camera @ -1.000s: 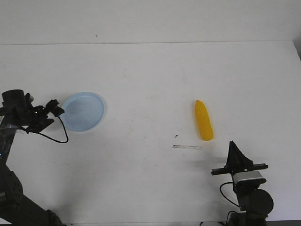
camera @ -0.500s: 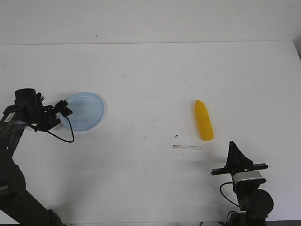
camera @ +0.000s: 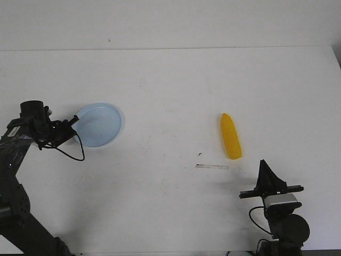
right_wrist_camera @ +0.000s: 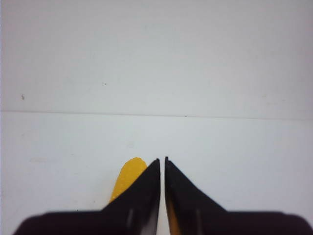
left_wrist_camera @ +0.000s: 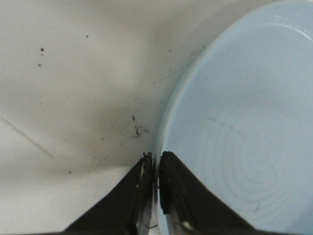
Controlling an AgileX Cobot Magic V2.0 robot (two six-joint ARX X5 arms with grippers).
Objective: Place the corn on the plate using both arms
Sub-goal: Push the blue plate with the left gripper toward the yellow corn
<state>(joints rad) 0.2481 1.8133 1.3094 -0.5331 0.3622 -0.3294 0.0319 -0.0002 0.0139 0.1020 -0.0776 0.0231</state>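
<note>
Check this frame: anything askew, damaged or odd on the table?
Nothing damaged or spilled. The corn lies flat on the table, apart from the plate. The left gripper pinches the plate's rim. Only a thin scuff mark shows near the corn.

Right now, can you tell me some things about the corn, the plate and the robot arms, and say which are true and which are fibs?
1. The corn is lying on the plate. False: it lies on the table, far from the plate.
2. The left end effector is shut on the plate's rim. True.
3. The right end effector is holding the corn. False: it is shut and empty, with the corn beyond it.
4. The plate is pale blue. True.
</note>
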